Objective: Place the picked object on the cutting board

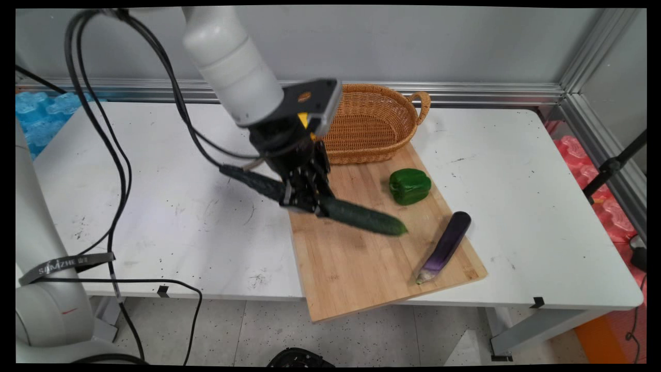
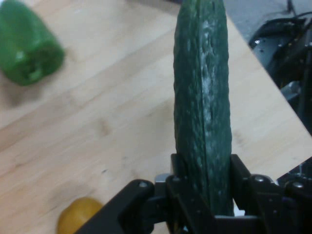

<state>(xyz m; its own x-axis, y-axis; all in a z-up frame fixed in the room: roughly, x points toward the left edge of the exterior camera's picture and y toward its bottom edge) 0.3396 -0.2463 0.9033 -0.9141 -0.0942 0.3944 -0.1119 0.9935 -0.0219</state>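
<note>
The gripper [image 1: 305,199] is clamped around a long cucumber [image 1: 356,216] near its middle, holding it just above a wooden cutting board [image 1: 361,258]. It looks firm, smooth, possibly slippery. A green pepper [image 1: 409,186] lies beyond the gripper.

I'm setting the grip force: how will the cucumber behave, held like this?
The cucumber is probably stiff: it sticks out straight on both sides of the end effector without drooping. Its long ends may let it pivot in the grip. Being round, it would likely roll if set on the cutting board.
</note>
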